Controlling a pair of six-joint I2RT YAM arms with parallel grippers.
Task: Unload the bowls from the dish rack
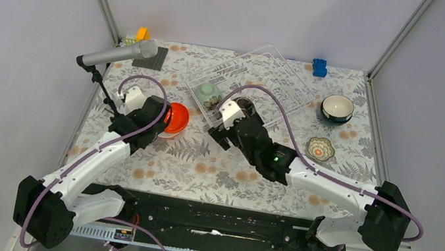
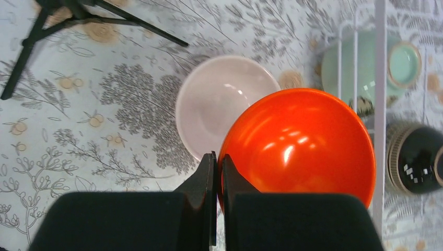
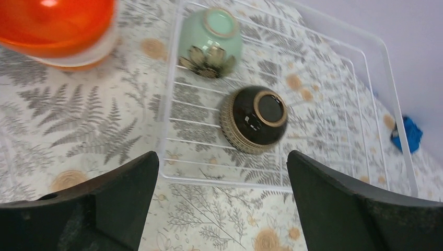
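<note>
A grey-walled booth is seen, with a fern-printed cloth (image 1: 212, 177) laid over the table. At the far left a microphone (image 1: 121, 54) is propped. Next to it the left gripper (image 2: 216, 159) is closed, and the rim of the orange bowl (image 2: 303, 146) appears to be pinched between its fingers, though the contact itself is hidden. This bowl is held over a white bowl (image 2: 214, 104), just left of the rack (image 3: 365, 68). So thin a hold could be lost if the bowl were swung, and the white bowl below could be chipped.

The rack's long axis is laid from near left to far right. Two bowls are left in its near-left end. The green bowl (image 3: 211, 36) and the dark bowl (image 3: 253, 120) are both tipped over, with foot rings turned up and away and mouths turned down toward the near edge.

Above the dark bowl the right gripper (image 3: 222, 157) is hung with jaws wide apart and nothing between them. If the jaws were closed across the glazed, curved wall, the bowl could be squeezed out or rolled. A wire could also be snagged and the rack dragged.

At the right, a white-lined dark bowl (image 1: 337, 107) and a patterned bowl (image 1: 321, 148) are stood on the cloth
</note>
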